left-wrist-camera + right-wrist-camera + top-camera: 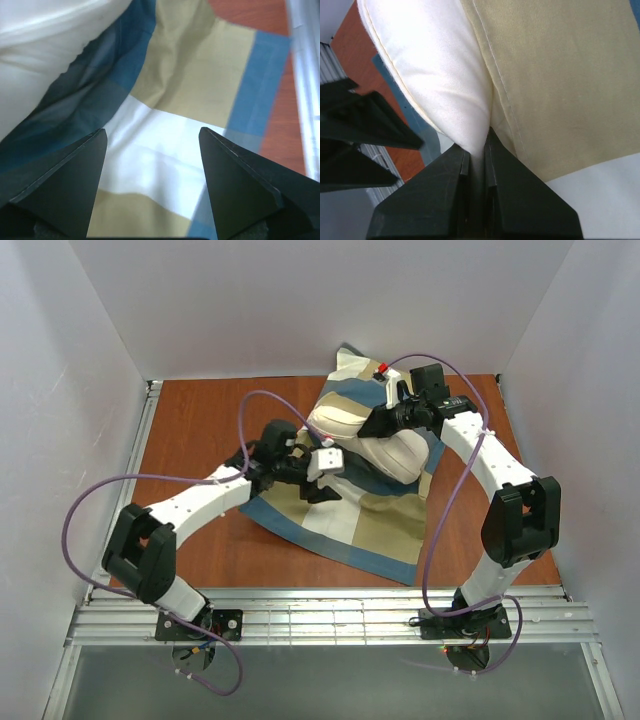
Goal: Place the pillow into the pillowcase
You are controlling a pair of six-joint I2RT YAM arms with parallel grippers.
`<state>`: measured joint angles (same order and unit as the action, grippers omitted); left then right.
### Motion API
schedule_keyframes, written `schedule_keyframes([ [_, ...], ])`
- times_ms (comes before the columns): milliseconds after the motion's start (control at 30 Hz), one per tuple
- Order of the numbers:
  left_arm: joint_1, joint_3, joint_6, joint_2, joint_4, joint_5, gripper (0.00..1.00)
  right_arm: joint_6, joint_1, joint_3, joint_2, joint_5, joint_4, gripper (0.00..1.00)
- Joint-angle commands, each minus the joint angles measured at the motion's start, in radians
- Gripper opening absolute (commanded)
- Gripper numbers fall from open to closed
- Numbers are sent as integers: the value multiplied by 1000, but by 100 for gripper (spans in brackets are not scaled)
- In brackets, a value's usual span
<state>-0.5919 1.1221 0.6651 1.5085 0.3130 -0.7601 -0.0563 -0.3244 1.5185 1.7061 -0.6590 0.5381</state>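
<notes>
The pillowcase [345, 515], in blue, tan and cream blocks, lies spread on the brown table. The cream pillow [395, 452] lies on its far part, and a tan and cream fold of the cover drapes over the pillow's far left side. My right gripper [375, 423] is shut on a pinch of the pillow's white cloth [445, 75], close beside the tan pillowcase cloth [560, 75]. My left gripper [322, 485] is open and empty, hovering over the pillowcase [165, 160] just left of the pillow [40, 50]. The pillow's heart mark is hidden.
White walls enclose the table [200, 430] on the left, far and right sides. A metal rail [330, 615] runs along the near edge by the arm bases. Purple cables [90, 500] loop from both arms. The left gripper's fingers [365, 125] show in the right wrist view.
</notes>
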Motion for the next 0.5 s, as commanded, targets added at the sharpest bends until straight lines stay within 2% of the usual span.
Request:
schedule_keyframes([
  [0,-77,-97,8,71,-366,205,71,117,-1,37,-25,-139,-50,1],
  [33,-92,-152,34,91,-522,232,71,128,1,42,-29,-151,-53,1],
  [133,-140,-202,68,174,-771,335,72,176,-1,49,-46,-195,-72,1],
  [233,-161,-200,102,257,-900,370,72,231,1,25,-72,-238,-99,1],
  [467,-195,-124,154,424,-915,364,73,303,-1,-6,-121,-313,-135,1],
])
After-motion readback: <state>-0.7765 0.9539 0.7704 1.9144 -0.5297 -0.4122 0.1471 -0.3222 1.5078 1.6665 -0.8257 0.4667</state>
